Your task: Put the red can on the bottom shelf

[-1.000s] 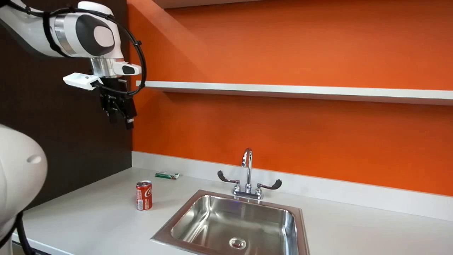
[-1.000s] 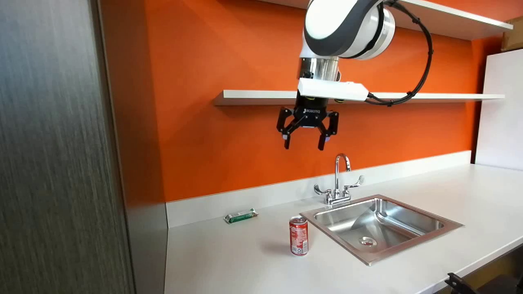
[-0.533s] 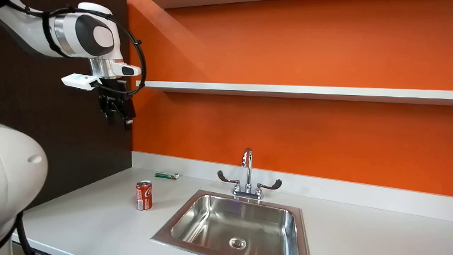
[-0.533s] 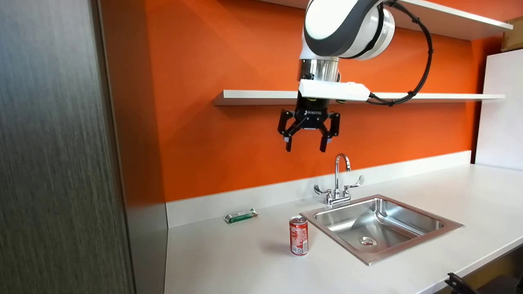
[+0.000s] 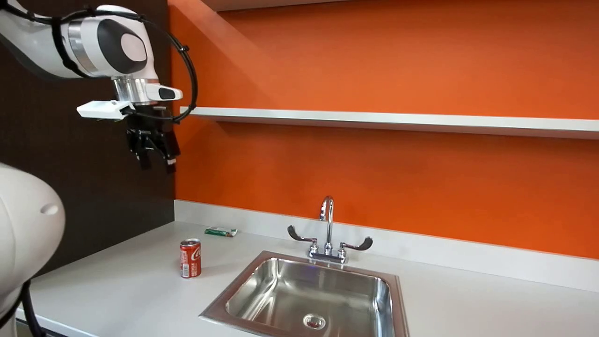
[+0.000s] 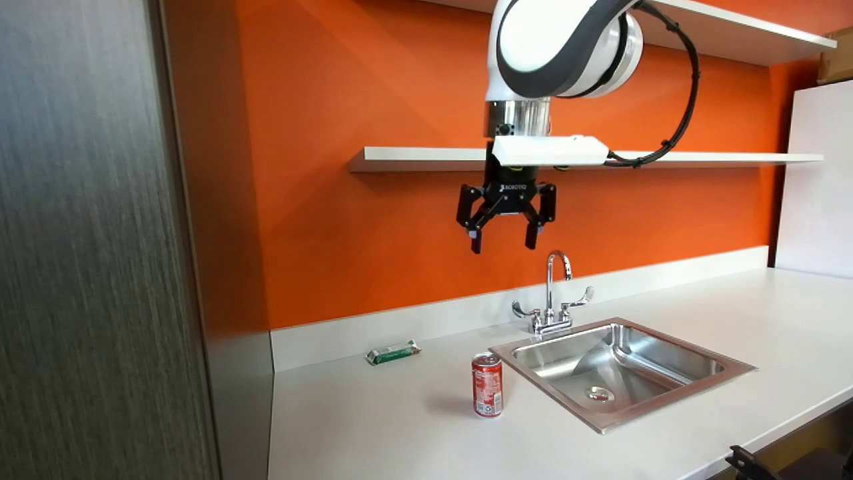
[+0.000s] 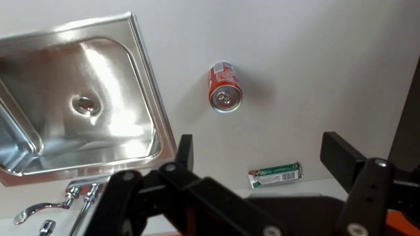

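Observation:
The red can [image 5: 190, 258] stands upright on the white counter, left of the sink; it also shows in an exterior view [image 6: 487, 385] and in the wrist view [image 7: 225, 87], where its silvery top faces the camera. The bottom shelf [image 5: 374, 118] is the long white board on the orange wall, also seen behind the arm in an exterior view [image 6: 426, 155]. My gripper [image 6: 504, 245] is open and empty, well above the counter and higher than the can. In the wrist view its fingers [image 7: 258, 146] are wide apart, with the can beyond them.
A steel sink [image 5: 398, 299] with a faucet [image 6: 550, 290] is set in the counter beside the can. A green-wrapped bar [image 6: 393, 353] lies near the backsplash. A dark side panel [image 5: 93, 164] bounds the counter's end. An upper shelf [image 6: 753, 27] hangs above.
My open gripper has moved slightly down, a little right in one exterior picture and a little left in another. The red can and everything on the counter stayed in place.

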`<state>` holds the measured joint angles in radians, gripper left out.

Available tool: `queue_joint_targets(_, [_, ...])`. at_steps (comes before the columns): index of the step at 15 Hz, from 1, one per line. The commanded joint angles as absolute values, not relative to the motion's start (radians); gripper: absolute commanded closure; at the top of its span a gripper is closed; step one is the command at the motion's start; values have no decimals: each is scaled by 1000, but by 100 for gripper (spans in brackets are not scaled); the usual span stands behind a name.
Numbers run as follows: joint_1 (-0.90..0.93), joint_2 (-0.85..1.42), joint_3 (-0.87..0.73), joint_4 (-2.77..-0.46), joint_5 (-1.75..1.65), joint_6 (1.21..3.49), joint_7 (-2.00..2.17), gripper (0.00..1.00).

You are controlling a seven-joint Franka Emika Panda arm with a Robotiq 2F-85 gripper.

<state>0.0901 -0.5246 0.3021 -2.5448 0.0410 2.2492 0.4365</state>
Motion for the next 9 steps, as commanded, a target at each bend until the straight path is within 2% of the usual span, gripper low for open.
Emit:
queue_joint_targets(1, [116,-532,279,-2588,26,2394,364,0])
queue_joint_targets(3, [138,-526,262,-2604,46,2435,310,0])
queue_joint_targets(9, [162,-518,233,-2601,64,2334,282,0])
